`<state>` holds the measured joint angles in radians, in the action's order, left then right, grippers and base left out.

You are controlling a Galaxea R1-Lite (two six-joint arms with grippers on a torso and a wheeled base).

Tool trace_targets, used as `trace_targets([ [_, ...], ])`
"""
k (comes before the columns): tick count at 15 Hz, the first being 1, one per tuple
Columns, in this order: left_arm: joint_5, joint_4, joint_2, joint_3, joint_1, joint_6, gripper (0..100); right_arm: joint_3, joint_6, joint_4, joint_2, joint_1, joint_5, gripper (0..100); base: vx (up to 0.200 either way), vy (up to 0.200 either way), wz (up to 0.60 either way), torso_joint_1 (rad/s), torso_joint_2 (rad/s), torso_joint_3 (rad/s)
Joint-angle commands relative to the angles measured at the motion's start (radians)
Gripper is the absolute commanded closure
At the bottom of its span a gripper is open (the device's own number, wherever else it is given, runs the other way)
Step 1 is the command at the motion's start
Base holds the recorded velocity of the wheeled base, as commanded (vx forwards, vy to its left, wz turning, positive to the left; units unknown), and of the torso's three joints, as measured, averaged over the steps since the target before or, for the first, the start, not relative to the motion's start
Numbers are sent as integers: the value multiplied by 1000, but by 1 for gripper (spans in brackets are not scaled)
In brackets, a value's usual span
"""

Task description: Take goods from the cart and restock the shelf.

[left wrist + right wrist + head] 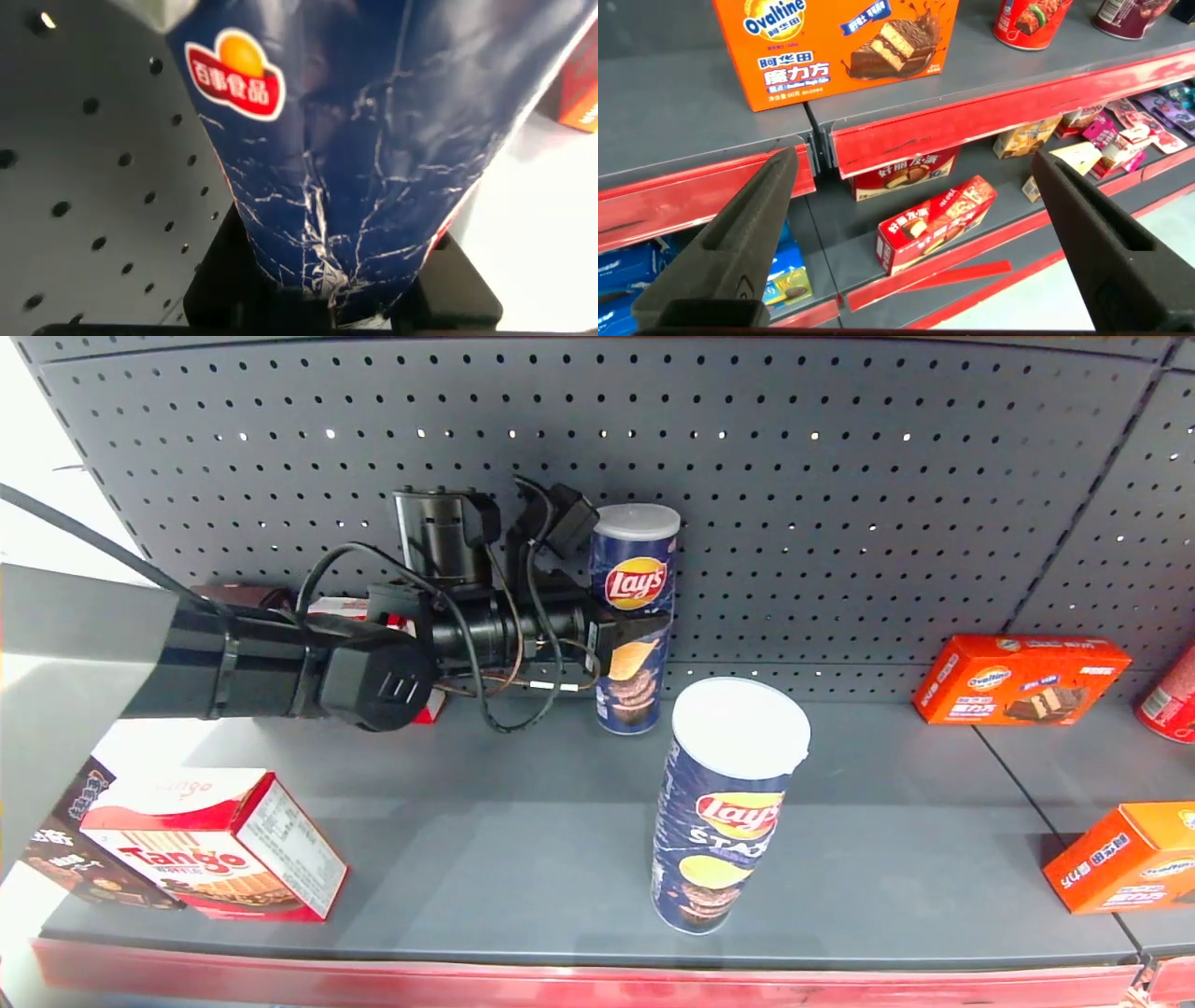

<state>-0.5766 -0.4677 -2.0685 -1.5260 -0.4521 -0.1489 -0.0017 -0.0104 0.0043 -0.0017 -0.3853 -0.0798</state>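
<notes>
**Figure: Second can held at the back of the shelf**

One chip can [724, 812] is stood upright near the front of the shelf [523, 821]. A second can [637, 581] is held upright by the left tool [611, 651], which is clamped about its lower half, close to the pegboard [840, 476]. Its base is at or just above the shelf. The right tool [915, 157] is spread wide and empty. Release and withdrawal are judged to remain.

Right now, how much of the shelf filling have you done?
One chip can already stands near the shelf front. The left end effector grips a second can upright by the pegboard; releasing it comes next. How many more are waiting, I cannot tell.
</notes>
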Motion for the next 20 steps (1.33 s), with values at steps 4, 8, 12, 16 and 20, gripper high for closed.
trace_targets([
  [4,0,-14,-70,-46,-2,0,100,0,0,0,2,2,0,0,0,0,0,0,0,0],
  [8,-2,-16,-90,-48,-2,-1,100,0,0,0,2,0,0,0,0,0,0,0,0,0],
  [12,0,-57,-111,-46,-11,0,100,0,0,0,2,2,0,0,0,0,0,0,0,0],
  [16,1,-72,-116,-36,-11,-1,100,0,0,0,2,0,0,0,0,0,0,0,0,0],
  [20,4,-106,-114,-22,-14,0,0,0,0,0,2,0,0,0,0,0,0,0,0,0],
])
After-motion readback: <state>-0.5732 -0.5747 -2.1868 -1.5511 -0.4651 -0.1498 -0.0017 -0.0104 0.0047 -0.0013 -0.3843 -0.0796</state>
